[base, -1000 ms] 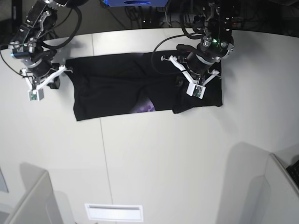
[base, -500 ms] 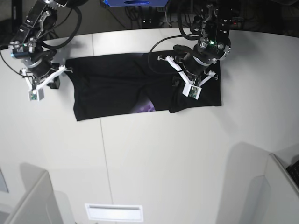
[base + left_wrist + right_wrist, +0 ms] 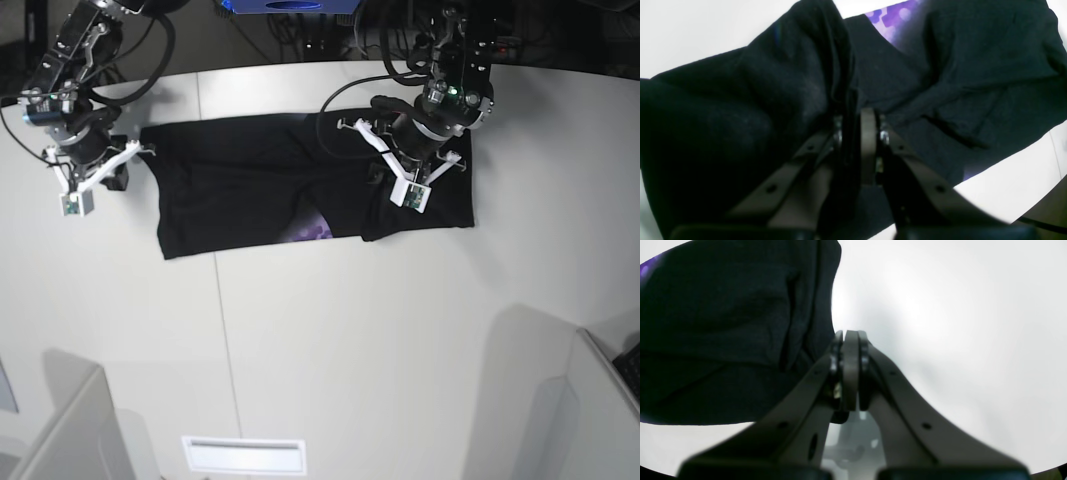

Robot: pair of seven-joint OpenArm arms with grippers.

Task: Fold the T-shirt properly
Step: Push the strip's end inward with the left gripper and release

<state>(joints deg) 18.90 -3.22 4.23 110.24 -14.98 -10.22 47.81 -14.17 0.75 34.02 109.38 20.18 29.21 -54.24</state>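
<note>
T-shirt (image 3: pixel 250 190) lies on the white table (image 3: pixel 330 340), toward the far edge; long axis runs side to side across the base view; black plain side up over most of its area; a small purple patch of print (image 3: pixel 312 231) shows at the near edge, near the middle; cloth bunched and raised around the base view's right third, flatter toward the left end.

Left gripper (image 3: pixel 392 172) sits over that raised part; left wrist view shows its jaws nearly together with a fold of black cloth pinched between them; cloth rises in a ridge on one side of the jaws.

Right gripper (image 3: pixel 125 160) is at the shirt's other end, just beside the edge; right wrist view shows jaws pressed fully together, nothing between them; black cloth lies alongside, contact not clear.
</note>
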